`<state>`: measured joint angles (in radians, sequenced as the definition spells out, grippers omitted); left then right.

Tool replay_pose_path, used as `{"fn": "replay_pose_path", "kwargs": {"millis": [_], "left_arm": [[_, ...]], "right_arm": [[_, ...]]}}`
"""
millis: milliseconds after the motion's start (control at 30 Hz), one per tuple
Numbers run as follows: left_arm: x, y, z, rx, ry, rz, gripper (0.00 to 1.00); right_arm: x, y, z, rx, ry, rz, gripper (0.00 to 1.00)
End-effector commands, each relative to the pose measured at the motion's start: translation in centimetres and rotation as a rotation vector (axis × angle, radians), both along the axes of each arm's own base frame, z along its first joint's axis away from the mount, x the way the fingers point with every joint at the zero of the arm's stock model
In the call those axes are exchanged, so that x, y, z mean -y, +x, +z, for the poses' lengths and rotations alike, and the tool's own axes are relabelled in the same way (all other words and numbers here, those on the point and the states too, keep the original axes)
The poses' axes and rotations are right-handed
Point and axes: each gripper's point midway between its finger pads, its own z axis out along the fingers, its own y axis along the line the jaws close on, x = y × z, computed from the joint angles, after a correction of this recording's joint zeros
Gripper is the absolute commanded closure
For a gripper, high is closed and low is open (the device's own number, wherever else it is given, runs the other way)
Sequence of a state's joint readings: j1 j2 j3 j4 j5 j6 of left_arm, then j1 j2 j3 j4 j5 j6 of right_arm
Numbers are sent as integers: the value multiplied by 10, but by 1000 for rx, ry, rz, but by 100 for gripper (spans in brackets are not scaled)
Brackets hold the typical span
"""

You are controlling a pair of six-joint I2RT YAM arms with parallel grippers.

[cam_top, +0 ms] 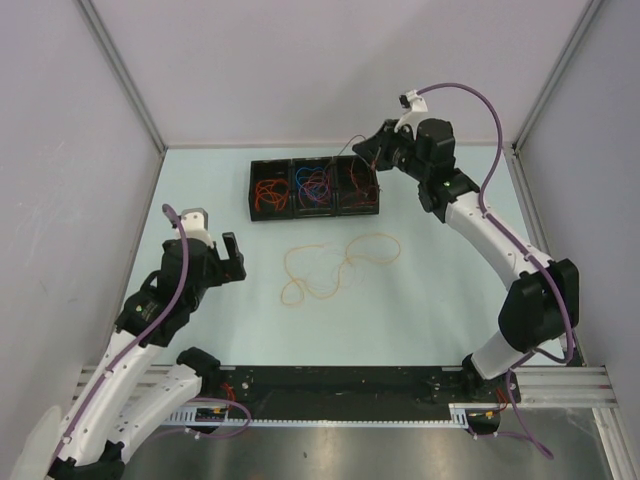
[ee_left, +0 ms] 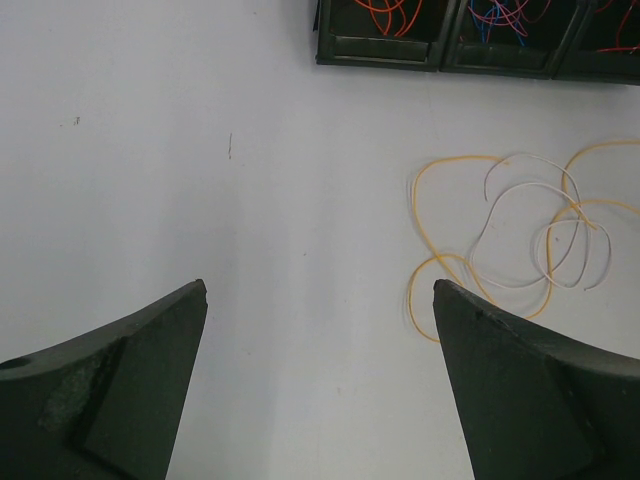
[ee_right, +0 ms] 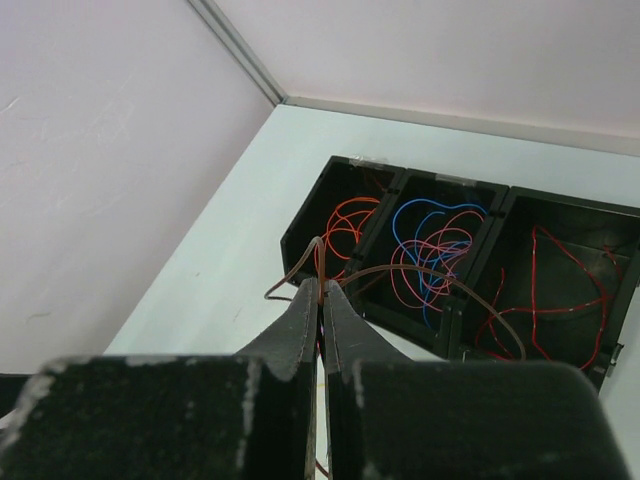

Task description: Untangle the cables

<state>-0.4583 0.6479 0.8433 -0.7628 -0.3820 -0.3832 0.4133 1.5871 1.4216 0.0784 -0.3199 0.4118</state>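
We judge the job partly done; yellow and white cables (ee_left: 575,222) lie loose on the bench (cam_top: 420,300); tangled cables (cam_top: 315,185) fill the bins (cam_top: 252,195); our right claw (ee_right: 321,290) pinches a brown cable (ee_right: 420,268) above them; the left claw (ee_left: 320,287) hangs spread.

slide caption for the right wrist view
Right fingers shut on a thin brown cable, three black bins of coloured cables beyond.
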Motion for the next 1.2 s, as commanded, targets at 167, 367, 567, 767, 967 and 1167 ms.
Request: {"fn": "replay_pose_path", "kwargs": {"millis": [167, 367, 567, 767, 967, 1167], "left_arm": [[-1, 6, 4, 30, -7, 15, 0], [-1, 6, 4, 28, -6, 15, 0], [-1, 6, 3, 27, -5, 17, 0], [-2, 6, 3, 25, -2, 21, 0], [-3, 6, 3, 25, -2, 25, 0], [-3, 7, 2, 21, 1, 28, 0]], "right_arm": [[1, 8, 17, 29, 23, -24, 100], [6, 11, 26, 56, 37, -47, 100], [22, 26, 21, 35, 49, -120, 100], [26, 37, 5, -13, 59, -143, 100], [24, 44, -11, -48, 60, -138, 100], [22, 50, -17, -62, 80, -125, 100]]}}
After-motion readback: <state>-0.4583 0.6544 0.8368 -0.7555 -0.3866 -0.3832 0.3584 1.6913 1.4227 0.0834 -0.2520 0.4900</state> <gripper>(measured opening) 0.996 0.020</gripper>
